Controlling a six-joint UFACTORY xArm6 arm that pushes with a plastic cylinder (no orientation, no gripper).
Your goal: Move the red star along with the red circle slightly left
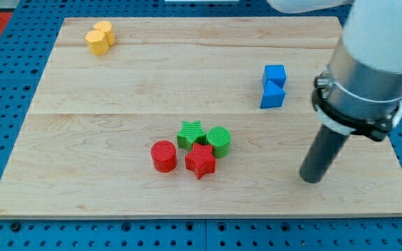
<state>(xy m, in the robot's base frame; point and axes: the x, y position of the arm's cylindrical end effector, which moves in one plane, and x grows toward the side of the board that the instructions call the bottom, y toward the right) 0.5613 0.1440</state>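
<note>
The red star [200, 160] lies on the wooden board [117, 90] near the view's bottom centre. The red circle [164, 155] stands just to its left, close to it. My tip [313, 178] rests on the board well to the view's right of the red star, apart from every block. The rod rises up and to the right into the arm's grey body.
A green star [191, 133] and a green circle [219, 140] sit directly above the red star, touching it. A blue block pair [273, 86] lies at the upper right. A yellow block pair [100, 37] lies at the top left.
</note>
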